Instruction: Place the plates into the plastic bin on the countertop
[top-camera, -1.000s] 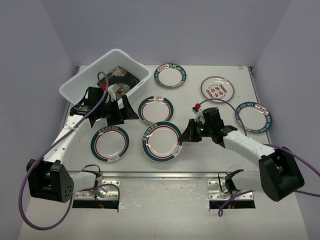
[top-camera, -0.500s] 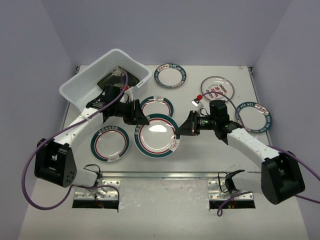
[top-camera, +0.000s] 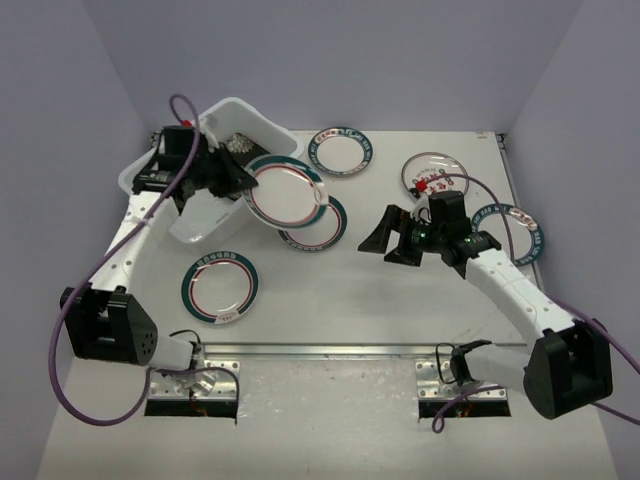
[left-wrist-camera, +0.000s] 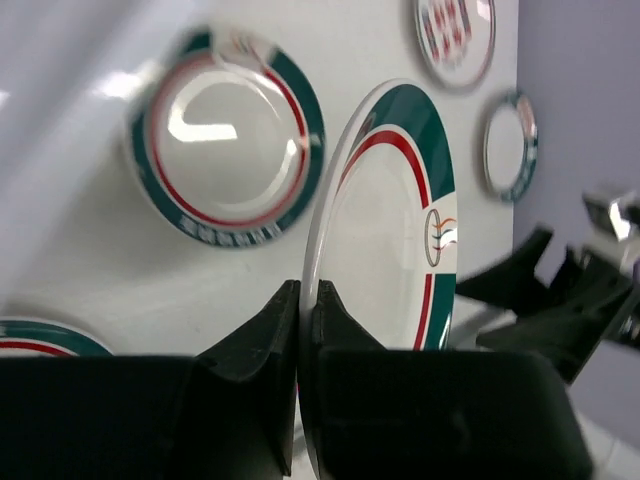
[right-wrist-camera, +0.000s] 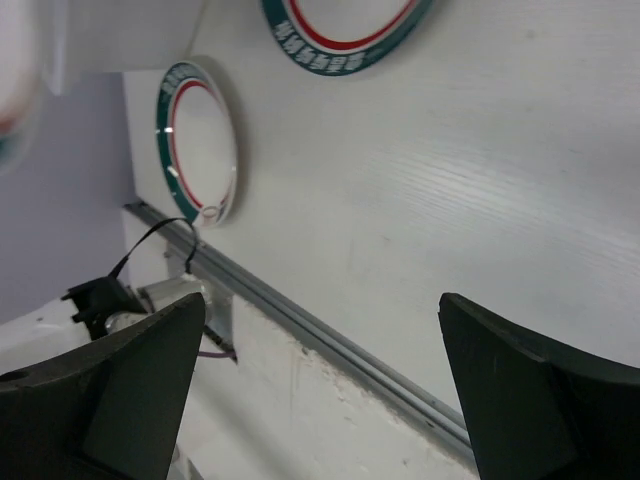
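Left gripper (top-camera: 230, 178) pinches the plate (top-camera: 287, 192) by its rim, tilted just beside the bin (top-camera: 262, 125) (presumably for lowering in); right gripper (top-camera: 388, 245), spread and empty, waits well apart.

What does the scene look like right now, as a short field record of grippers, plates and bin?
left gripper: shut on a round white plate with a teal-and-red rim, held tilted beside the white translucent plastic bin
right gripper: open, empty, over the off-white countertop
bin contents: black square flowered plate
left on countertop: five round plates
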